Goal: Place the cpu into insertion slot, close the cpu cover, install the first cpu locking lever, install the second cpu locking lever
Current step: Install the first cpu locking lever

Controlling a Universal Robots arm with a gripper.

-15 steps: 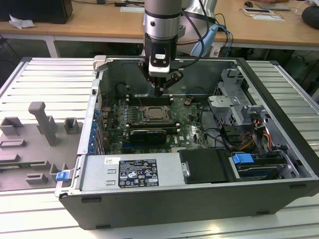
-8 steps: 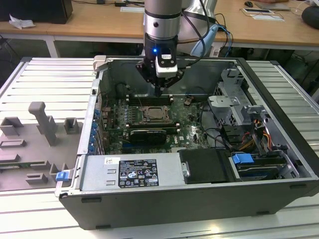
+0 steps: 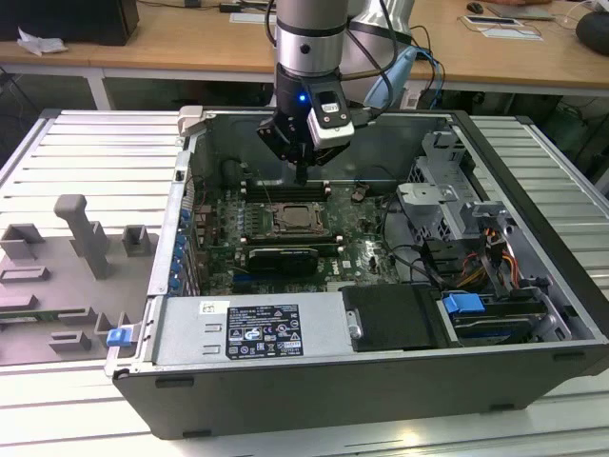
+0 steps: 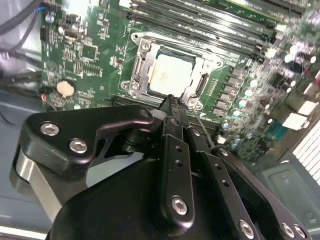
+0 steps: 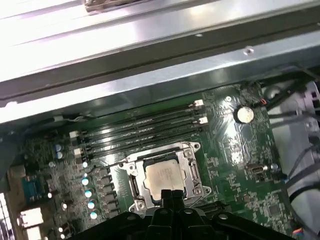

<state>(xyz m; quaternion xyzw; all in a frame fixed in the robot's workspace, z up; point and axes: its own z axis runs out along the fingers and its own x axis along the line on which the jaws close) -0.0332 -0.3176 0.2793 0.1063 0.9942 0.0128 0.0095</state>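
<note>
The cpu (image 3: 291, 220) lies in the insertion slot (image 3: 274, 222), near the middle of the exterior view. The cpu cover (image 4: 198, 64) is down around it. The gripper (image 3: 302, 175) hangs close above with fingers pressed together, holding nothing.

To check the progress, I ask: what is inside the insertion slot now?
The cpu lies inside the insertion slot, its pale metal top visible through the opening of the cpu cover. The cover's frame hides the chip's edges, and anything beneath the chip cannot be seen.
</note>
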